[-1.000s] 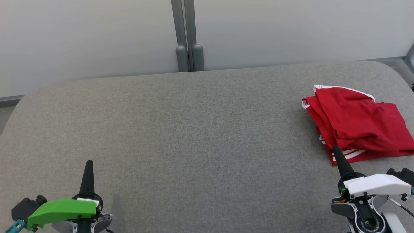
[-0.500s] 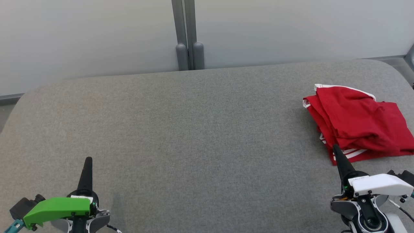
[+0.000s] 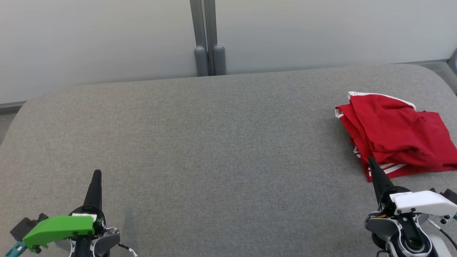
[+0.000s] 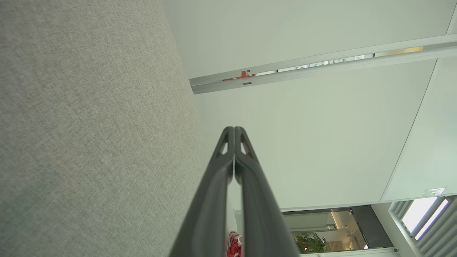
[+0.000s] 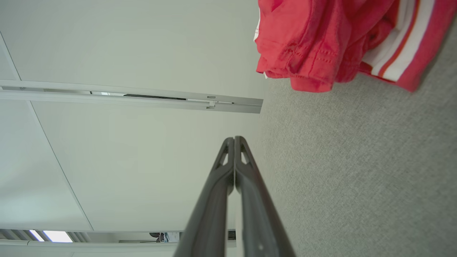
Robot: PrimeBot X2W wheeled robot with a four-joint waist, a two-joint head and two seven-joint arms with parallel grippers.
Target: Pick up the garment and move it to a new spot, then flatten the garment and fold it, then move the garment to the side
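The garment (image 3: 394, 134) is red with white stripes and lies bunched in loose folds at the far right of the grey padded table (image 3: 214, 142). In the right wrist view the garment (image 5: 332, 39) hangs at the top right. My right gripper (image 3: 371, 162) is shut and empty, its tip just short of the garment's near edge. Its fingers (image 5: 234, 141) press together in the right wrist view. My left gripper (image 3: 96, 174) is shut and empty at the lower left, far from the garment. The left wrist view has the left gripper (image 4: 234, 130) closed over the table edge.
A pale wall with a grey double post (image 3: 207, 39) stands behind the table. The table's rounded corners fall away at far left and far right.
The whole head picture has shifted slightly, so the camera moved. Both grippers sit a little higher in the frame. The garment lies as before.
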